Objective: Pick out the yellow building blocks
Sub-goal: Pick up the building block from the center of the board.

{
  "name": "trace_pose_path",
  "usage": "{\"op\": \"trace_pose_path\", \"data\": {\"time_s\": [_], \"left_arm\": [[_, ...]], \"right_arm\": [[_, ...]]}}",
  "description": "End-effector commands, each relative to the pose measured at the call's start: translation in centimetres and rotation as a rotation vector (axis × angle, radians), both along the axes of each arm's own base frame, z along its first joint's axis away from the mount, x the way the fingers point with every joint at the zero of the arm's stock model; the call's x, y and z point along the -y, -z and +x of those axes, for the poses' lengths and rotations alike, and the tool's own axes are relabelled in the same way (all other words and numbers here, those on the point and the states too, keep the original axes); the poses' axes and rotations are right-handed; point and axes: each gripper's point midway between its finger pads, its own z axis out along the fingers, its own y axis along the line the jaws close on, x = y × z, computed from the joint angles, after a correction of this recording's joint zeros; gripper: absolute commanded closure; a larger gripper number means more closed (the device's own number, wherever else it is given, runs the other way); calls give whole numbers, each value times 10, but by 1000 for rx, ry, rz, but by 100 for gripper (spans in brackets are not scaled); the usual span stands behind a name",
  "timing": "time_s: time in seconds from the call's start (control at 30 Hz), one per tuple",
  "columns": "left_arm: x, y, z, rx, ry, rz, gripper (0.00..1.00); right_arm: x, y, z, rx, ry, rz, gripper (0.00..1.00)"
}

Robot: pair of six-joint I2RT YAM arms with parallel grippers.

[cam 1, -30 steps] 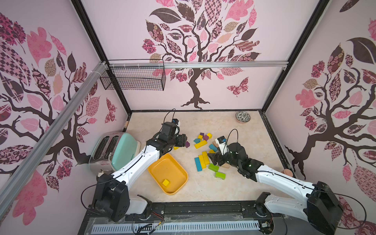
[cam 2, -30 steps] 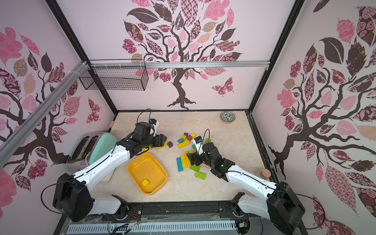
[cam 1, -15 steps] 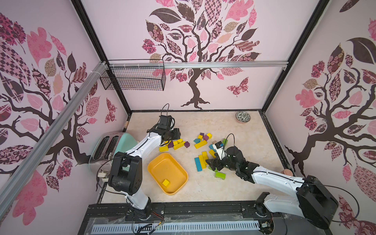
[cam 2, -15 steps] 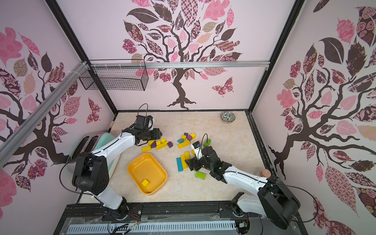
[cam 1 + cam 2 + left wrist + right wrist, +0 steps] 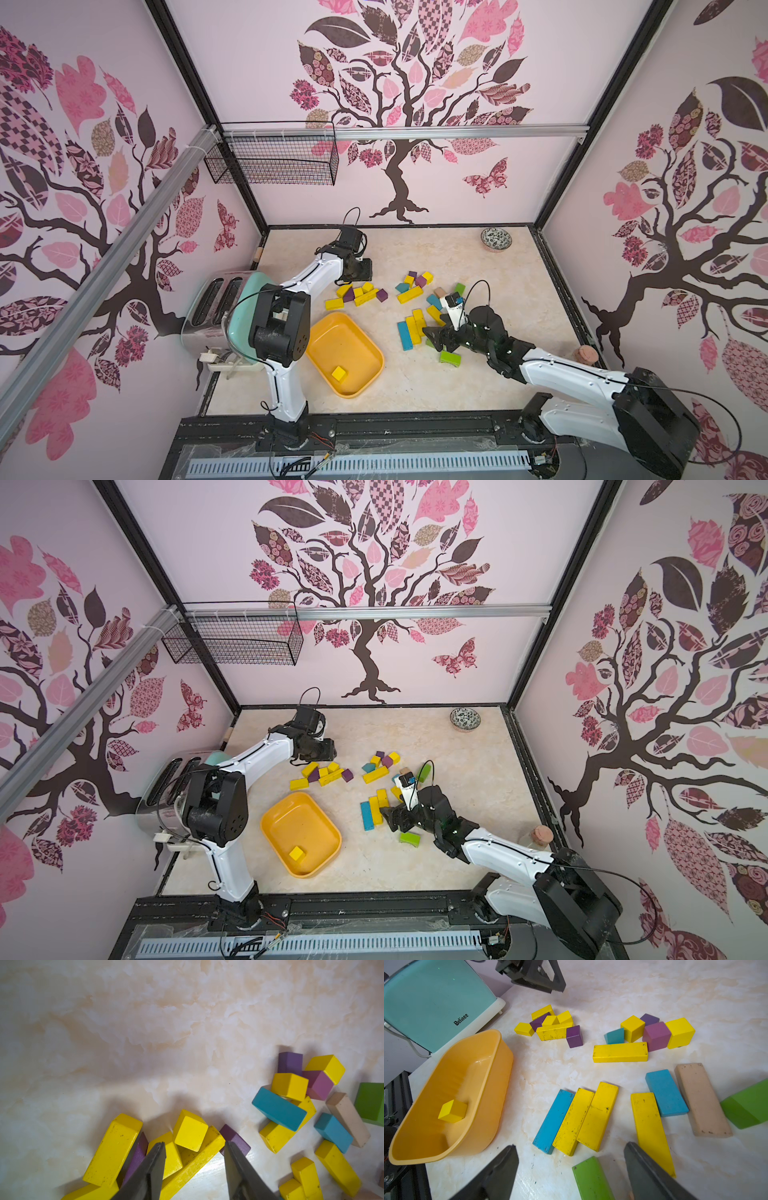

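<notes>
Yellow building blocks lie in three loose groups on the marble table. My left gripper hangs low over the left pile, open with a narrow gap. A long yellow bar and a small yellow block lie between and just past its fingertips, and neither jaw visibly presses them. My right gripper stands wide open and empty over a green block, just short of two side-by-side yellow bars. One yellow cube lies in the orange-yellow tray.
Blue, purple, green and pale wooden blocks are mixed among the yellow ones. A mint toaster stands left of the tray. A patterned bowl sits at the back right, and a wire basket hangs on the wall.
The left arm has folded its elbow upward and its gripper has settled behind the left pile with the jaws narrowing. The right gripper has barely moved, only sinking a little over the green block.
</notes>
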Motion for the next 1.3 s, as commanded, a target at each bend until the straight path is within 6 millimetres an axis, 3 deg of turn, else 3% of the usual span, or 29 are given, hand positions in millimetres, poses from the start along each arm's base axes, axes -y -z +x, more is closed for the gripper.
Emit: {"op": "trace_pose_path", "data": {"time_s": [0.0,0.73,0.9,1.27], "left_arm": [[-3,9,-3,-49,22,44,48],[2,56,-7,-168,122,187,52],[6,60,-5,-172,141,209,61],[8,59,-6,-155,162,252,70]], "right_arm": [[0,-2,-1,9,6,22,14],[-6,4,-3,-22,-18,40,13],[-7,8,-2,-28,-18,35,14],[-9,11,-2,-42,-26,40,16]]}}
